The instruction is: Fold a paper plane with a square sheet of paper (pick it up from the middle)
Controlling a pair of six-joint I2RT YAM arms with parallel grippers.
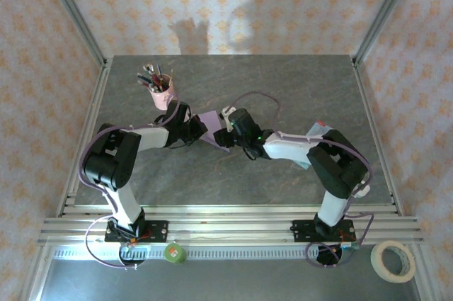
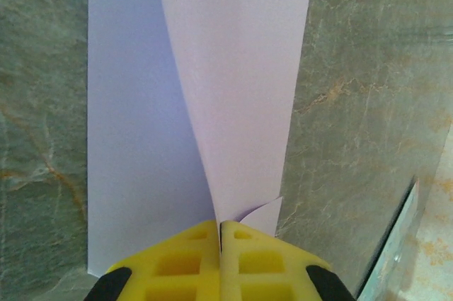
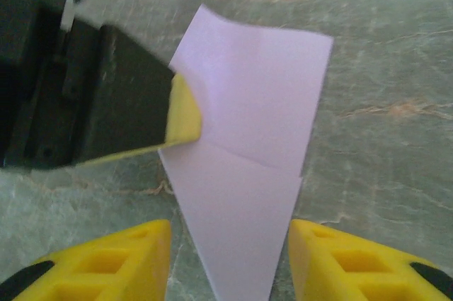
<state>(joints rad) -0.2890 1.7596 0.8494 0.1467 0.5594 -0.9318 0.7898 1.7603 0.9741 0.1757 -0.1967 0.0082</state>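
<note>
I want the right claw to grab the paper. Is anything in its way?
Nothing visible is. The right gripper is open, and the narrow end of the paper sits between its fingers. The left gripper is shut on the paper at one edge, off to the side.

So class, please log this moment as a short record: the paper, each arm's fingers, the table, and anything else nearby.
paper: square sheet of paper, pale lilac, partly folded, one flap raised off the table
left arm: left fingers shut, pinching the raised flap at its near edge
right arm: right fingers open, one on each side of the paper's narrow end, not gripping
surface: grey, marbled
other things: pink pen cup behind the left arm; tape roll by the right base
stage: no plane shape yet
</note>
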